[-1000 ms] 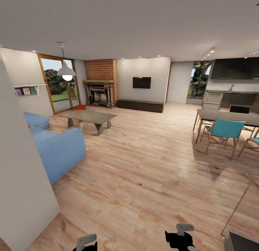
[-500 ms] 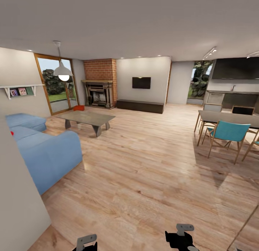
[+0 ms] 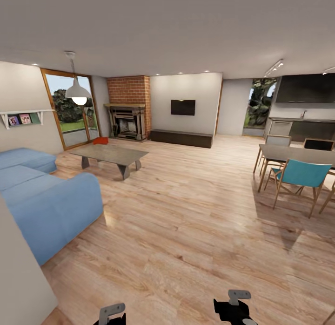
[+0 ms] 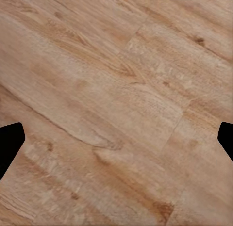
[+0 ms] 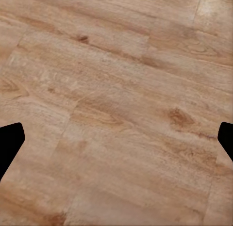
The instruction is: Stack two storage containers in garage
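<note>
I am in the living room with its light wood-plank floor (image 3: pixel 186 232). A small rust-red storage container (image 3: pixel 100 140) lies far off on the planks, between the glass door (image 3: pixel 70 111) and the fireplace (image 3: pixel 126 122), behind the coffee table. It is too small to tell whether it is one bin or two. Both arms hang low at the near edge of the head view. My left gripper (image 4: pixel 116 138) and my right gripper (image 5: pixel 116 138) are open, dark fingertips wide apart over bare planks, holding nothing. The garage is out of view.
A blue sofa (image 3: pixel 44 204) stands at the left, a grey coffee table (image 3: pixel 111 154) beyond it. A white wall corner (image 3: pixel 18 278) is close at the near left. A dining table (image 3: pixel 298 153) with teal chairs (image 3: pixel 300 176) stands at the right. Open floor runs down the middle.
The whole head view has shifted: the near left wall corner has slid out toward the left edge and more of the sofa shows. The arms hold the same pose.
</note>
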Controlling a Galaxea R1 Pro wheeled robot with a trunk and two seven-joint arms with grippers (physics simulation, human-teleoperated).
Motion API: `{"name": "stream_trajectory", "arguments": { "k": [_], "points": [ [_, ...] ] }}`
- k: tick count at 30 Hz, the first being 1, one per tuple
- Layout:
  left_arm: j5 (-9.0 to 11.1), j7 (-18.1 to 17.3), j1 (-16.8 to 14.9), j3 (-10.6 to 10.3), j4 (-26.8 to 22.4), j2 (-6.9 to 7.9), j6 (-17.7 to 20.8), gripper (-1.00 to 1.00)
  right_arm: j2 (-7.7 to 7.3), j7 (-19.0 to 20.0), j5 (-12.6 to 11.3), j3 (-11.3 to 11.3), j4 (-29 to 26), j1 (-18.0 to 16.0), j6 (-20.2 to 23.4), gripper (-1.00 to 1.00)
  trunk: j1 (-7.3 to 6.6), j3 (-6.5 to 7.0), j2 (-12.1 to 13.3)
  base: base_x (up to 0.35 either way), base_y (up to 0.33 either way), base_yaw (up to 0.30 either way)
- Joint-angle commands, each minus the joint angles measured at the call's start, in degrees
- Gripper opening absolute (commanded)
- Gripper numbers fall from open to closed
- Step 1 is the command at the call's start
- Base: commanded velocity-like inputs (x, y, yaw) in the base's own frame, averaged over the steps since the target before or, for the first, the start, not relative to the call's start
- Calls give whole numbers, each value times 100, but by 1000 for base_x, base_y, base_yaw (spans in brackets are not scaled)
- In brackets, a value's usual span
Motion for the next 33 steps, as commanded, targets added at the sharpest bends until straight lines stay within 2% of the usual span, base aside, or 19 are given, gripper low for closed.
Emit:
{"name": "stream_trajectory", "arguments": {
  "k": [1, 7, 33],
  "points": [
    [-14, 1, -2, 25, 4, -4, -19, 100, -4, -25, -59, 49, 4, -2, -20, 100, 2, -2, -4, 37, 0, 0],
    [-12, 1, -3, 22, 4, -5, -1, 100, -4, -24, -61, 49, 4, -2, -20, 100, 2, -2, -4, 229, 0, 0],
    [-12, 2, -1, 26, 4, -7, -9, 100, -4, -30, -66, 49, 4, -2, -20, 100, 2, -2, -4, 324, 0, 0]
  ]
}}
